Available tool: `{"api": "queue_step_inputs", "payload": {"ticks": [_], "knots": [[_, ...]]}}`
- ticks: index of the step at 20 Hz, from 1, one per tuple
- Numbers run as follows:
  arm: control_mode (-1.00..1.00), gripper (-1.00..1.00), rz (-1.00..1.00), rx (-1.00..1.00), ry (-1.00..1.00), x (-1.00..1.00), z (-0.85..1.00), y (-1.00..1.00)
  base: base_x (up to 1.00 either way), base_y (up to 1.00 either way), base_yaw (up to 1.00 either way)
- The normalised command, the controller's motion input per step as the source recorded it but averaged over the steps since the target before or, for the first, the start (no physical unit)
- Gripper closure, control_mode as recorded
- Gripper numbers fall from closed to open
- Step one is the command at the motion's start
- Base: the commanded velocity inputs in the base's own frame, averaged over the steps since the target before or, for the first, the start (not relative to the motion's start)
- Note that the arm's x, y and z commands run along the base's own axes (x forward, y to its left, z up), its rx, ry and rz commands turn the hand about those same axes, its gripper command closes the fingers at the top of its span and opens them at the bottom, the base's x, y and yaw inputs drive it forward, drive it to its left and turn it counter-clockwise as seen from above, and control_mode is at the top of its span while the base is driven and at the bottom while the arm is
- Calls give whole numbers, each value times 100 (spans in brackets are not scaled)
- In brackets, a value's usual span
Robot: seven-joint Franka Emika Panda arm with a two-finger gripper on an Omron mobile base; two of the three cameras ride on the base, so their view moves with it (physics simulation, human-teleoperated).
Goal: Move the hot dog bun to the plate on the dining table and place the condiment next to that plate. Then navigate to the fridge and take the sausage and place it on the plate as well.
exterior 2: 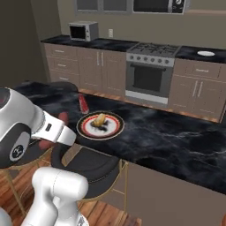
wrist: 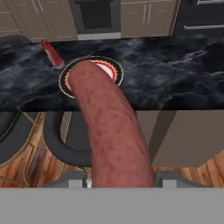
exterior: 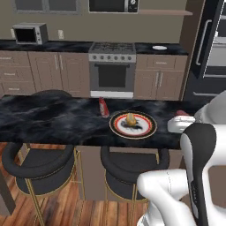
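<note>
Rendered kitchen, brown cabinets running along the back wall under a black marbled worktop (exterior: 66, 46). Steel oven with a gas hob (exterior: 112, 66) sitting at centre top of the left base view; small grey microwave (exterior: 30, 33) resting at upper left; small plain white plate (exterior: 160, 47) lying on the worktop right of the hob. Tall matte black fridge with grey handles (exterior: 211, 48) standing at the upper right edge.

Long dining table with a black marbled top (exterior: 53, 119) stretching across the middle of both base views, two black round stools with brass legs (exterior: 39, 170) tucking under its near edge.

Wide round plate with a dark red-orange rim and pale centre (exterior: 147, 130) lying on the table, just right of centre in the left base view. Small golden-tan hot dog bun (exterior: 130, 118) resting on the plate. Small red squeeze bottle of condiment (exterior: 103, 107) lying tipped on the tabletop just beside the plate, toward upper left, apart from the rim.

White robot arm rising at lower right of the left base view. Slim reddish-brown sausage (wrist: 111, 131) running up the middle of the hand view from between the two dark finger tips, its far end overlapping the plate in that view. Two-finger gripper (wrist: 121, 180) clamping narrowly on the sausage, hanging on the near side of the table edge, over the stools.
</note>
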Motion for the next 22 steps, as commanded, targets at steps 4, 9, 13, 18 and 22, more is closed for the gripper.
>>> {"api": "queue_step_inputs", "payload": {"ticks": [4,9,13,18,22], "knots": [[100,100,0,0,0,0,0,0,100,10,-30],[-100,100,-15,0,21,100,-19,0,0,0,0],[-100,100,-1,0,23,100,-44,0,0,0,0],[-100,100,0,3,12,100,-63,0,0,0,0],[-100,100,3,3,1,97,-51,0,0,0,0]]}}
